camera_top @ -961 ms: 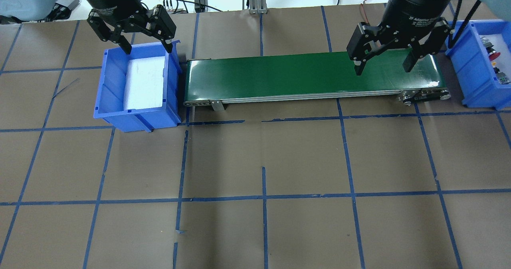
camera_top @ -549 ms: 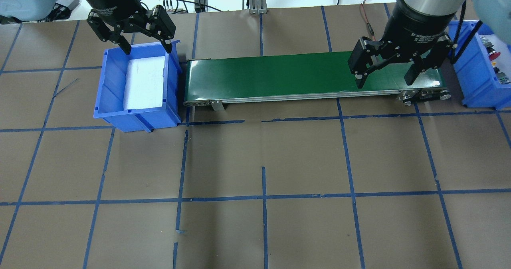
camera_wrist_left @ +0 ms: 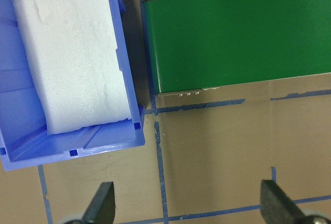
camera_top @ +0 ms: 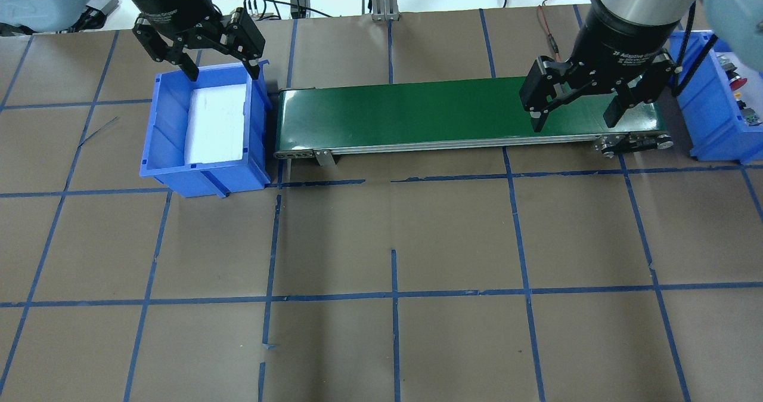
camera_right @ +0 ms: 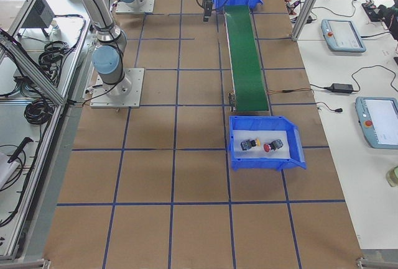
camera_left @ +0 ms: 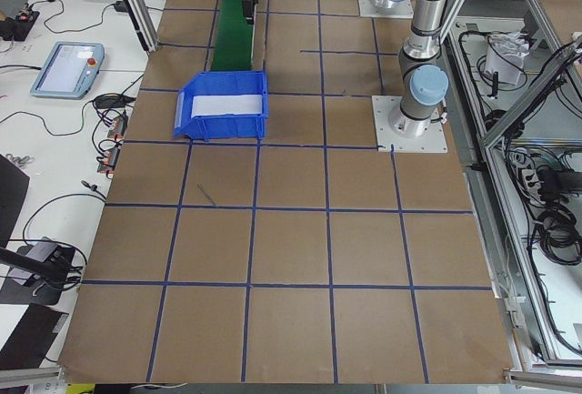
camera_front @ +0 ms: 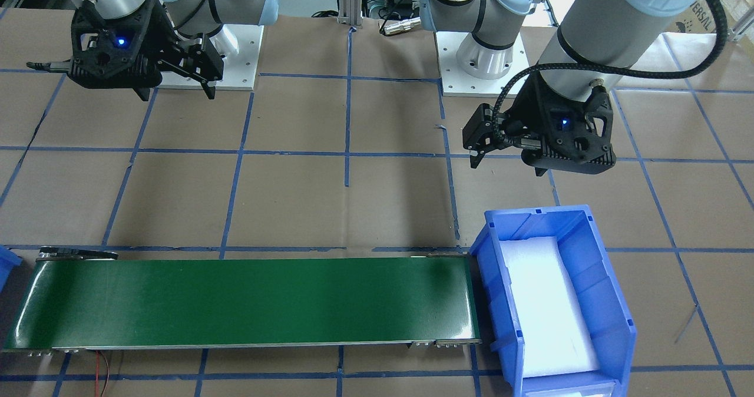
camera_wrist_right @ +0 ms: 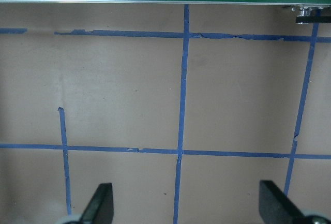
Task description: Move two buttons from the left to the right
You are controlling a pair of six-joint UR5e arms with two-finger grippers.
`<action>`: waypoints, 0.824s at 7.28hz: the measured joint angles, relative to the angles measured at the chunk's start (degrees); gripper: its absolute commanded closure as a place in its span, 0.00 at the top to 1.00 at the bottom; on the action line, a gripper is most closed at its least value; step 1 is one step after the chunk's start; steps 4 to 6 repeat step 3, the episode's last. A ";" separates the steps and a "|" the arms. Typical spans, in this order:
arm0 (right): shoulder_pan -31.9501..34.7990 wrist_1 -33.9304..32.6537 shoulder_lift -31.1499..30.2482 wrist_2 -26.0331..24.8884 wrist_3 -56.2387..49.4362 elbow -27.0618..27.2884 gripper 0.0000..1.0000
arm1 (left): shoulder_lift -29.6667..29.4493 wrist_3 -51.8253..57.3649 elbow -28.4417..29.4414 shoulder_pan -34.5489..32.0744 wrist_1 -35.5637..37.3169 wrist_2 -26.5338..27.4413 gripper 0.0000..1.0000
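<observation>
left bin (camera_top: 156, 129): blue, with a white foam pad (camera_top: 216, 121) inside; it sits below the left gripper, forward of it and off to its left.
left gripper (camera_top: 222, 71): hangs pointing down over the bare brown table (camera_top: 453, 235), fingers spread wide.
belt (camera_top: 429, 110): a green conveyor just beside the left bin. Its left end lies forward of the left gripper, and its right end lies forward of the right gripper.
right gripper (camera_top: 573, 121): hangs over bare table on the robot's side of the belt, fingers spread wide.
right bin (camera_top: 706, 116): blue, past the belt's right end, off to the right gripper's right.
buttons: the yellow-capped button (camera_right: 250, 144) and the red-capped button (camera_right: 268, 147) lie near each other in the right bin, well apart from both grippers.
</observation>
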 measured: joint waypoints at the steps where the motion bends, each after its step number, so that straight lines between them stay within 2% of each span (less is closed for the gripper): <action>1: 0.00 -0.03 0.01 0.00 0.00 0.06 1.00 | -0.03 0.04 -0.07 0.05 0.01 0.03 1.00; 6: 0.00 -0.09 -0.01 0.00 0.00 0.25 1.00 | -0.08 0.12 -0.14 0.10 0.07 0.05 1.00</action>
